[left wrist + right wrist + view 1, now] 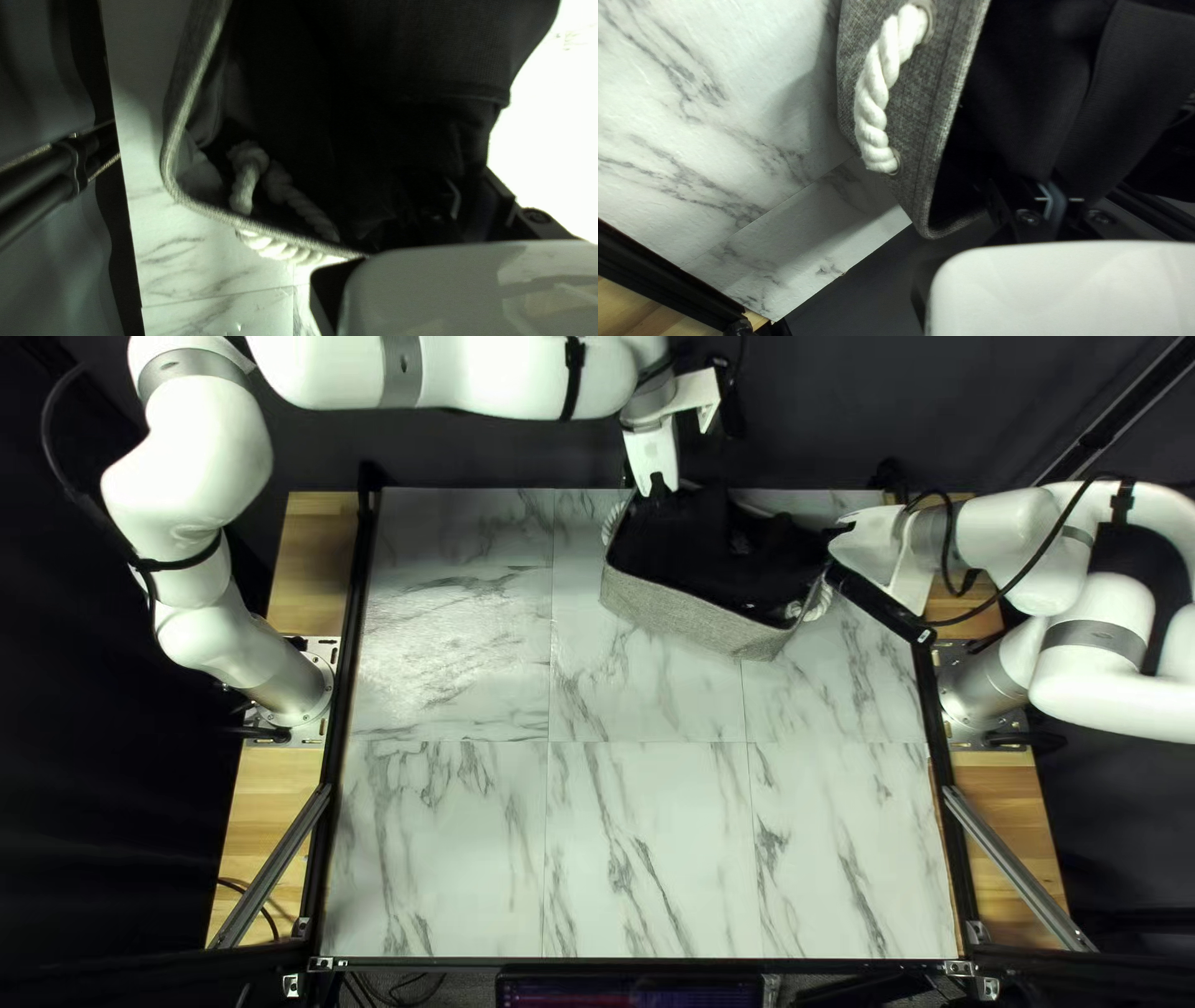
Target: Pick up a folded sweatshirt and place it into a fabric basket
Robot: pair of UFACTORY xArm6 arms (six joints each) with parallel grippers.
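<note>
The black sweatshirt lies bunched within the grey fabric basket, near the table's far edge. My left gripper is over the basket's far left part, against the cloth. At its right end, my right gripper reaches in over the rim. In the left wrist view dark sweatshirt cloth runs down to my left gripper, whose grip is lost in shadow. The right wrist view shows sweatshirt folds pinched in my right gripper, which is shut on them beside the basket wall.
White rope handles hang at the basket's ends; one rope also shows inside the rim. Marble-patterned tabletop extends toward the near edge. Black rails border the table, with a dark curtain behind.
</note>
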